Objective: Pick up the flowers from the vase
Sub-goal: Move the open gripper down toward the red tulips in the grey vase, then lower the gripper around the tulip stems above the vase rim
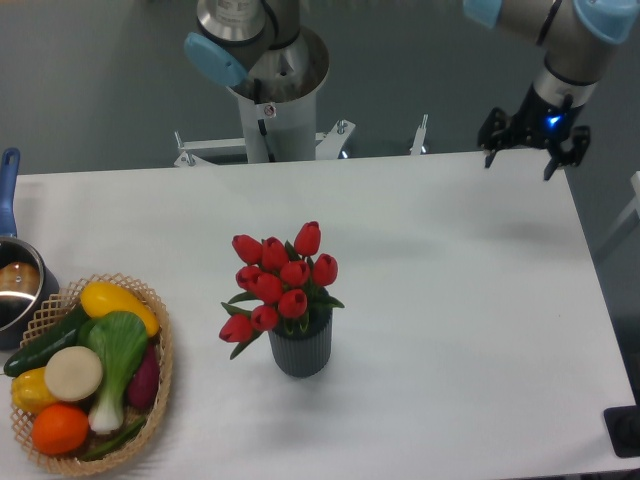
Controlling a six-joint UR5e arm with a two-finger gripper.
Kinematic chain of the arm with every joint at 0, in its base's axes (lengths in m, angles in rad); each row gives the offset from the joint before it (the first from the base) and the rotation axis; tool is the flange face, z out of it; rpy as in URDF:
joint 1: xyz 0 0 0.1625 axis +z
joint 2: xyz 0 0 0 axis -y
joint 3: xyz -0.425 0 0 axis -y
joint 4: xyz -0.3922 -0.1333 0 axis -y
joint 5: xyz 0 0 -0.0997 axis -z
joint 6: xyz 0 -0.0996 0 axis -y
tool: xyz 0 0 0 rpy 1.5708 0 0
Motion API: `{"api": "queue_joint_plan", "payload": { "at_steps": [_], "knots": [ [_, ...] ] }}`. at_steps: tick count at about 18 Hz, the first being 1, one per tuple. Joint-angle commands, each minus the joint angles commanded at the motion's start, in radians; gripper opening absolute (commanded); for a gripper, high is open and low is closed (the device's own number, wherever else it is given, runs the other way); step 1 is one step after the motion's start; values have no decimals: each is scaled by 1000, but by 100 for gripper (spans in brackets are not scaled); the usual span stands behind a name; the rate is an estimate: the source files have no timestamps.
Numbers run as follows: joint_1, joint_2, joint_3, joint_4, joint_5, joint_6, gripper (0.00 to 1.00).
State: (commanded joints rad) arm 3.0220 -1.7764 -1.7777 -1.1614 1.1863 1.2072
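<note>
A white table (450, 300) seen from above and in front, with a robot arm's base mounted behind its far edge.

At the far left edge, a metal pot (15, 285) with a blue handle sits partly out of view. Just beside it, at the near left corner, a woven basket (160, 385) holds vegetables and fruit piled together: a yellow piece, a dark green one, a pale round one, an orange one, a purple one, and a leafy green vegetable with a white stalk (112, 365). These play no part in the task and sit well apart from the work area.

Near the middle of the table stands a small dark grey ribbed vase (300, 348), upright. A bunch of red tulip flowers (280, 285) rises from its mouth, the buds fanning out wider than the vase, some leaning left over its rim. The stems are inside the vase, so the flowers have not been lifted yet. Standing in open space, the bunch can probably be reached from above or from the side.

At the far right, above the table's back corner, the gripper (532, 150) hangs from the arm, pointing down. Its two fingers are spread wide and hold nothing. It is well apart from the flowers, so the job appears to be at its start: the arm would need to travel left and toward the front before closing on the bunch.
</note>
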Motion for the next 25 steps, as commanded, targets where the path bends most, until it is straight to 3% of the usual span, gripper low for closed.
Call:
{"api": "queue_joint_plan", "payload": {
  "at_steps": [2, 7, 11, 19, 23, 25],
  "knots": [
    [-31, 8, -34, 8, -69, 5, 100],
    [-83, 51, -51, 14, -213, 8, 100],
    [-80, 77, -54, 16, -456, 61, 100],
    [-167, 83, -68, 45, -481, 115, 100],
    [-230, 66, -71, 141, -507, 130, 100],
    [-235, 51, -92, 150, -546, 144, 100]
  ]
}}
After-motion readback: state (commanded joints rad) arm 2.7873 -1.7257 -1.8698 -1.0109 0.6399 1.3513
